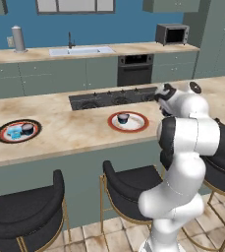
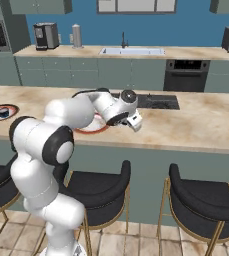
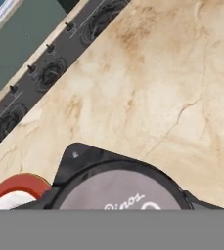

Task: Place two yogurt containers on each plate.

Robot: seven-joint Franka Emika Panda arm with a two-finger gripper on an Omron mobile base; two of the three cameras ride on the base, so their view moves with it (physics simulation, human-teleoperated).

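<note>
A: Where do the yogurt cups stand?

B: The dark-edged plate (image 1: 18, 131) on the left of the counter (image 1: 74, 129) carries two, a light blue cup (image 1: 14, 132) and a dark cup (image 1: 28, 129) just beside it. The red-rimmed plate (image 1: 128, 121) near the stove top (image 1: 113, 98) has one dark cup (image 1: 123, 118). The fourth cup (image 3: 118, 190) sits right under the hand camera: a grey lid with lettering on a dark body.

A: Is the gripper (image 2: 134, 122) holding it?

B: It looks so. The cup fills the space between the fingertips, so I judge the jaws are closed partway on it, and the dark fingertips show at both sides of it.

A: How would such a cup handle?

B: Light and small, I'd guess, with thin stiff walls and a smooth lid. Best taken across the body from the sides, squeezed gently; a hard pinch could dent it, a loose one could let it slip.

A: What's unclear?

B: The arm covers most of the red-rimmed plate in the right base view, and the held cup is cut off at the bottom of the hand view. The lettering is only partly readable.
</note>
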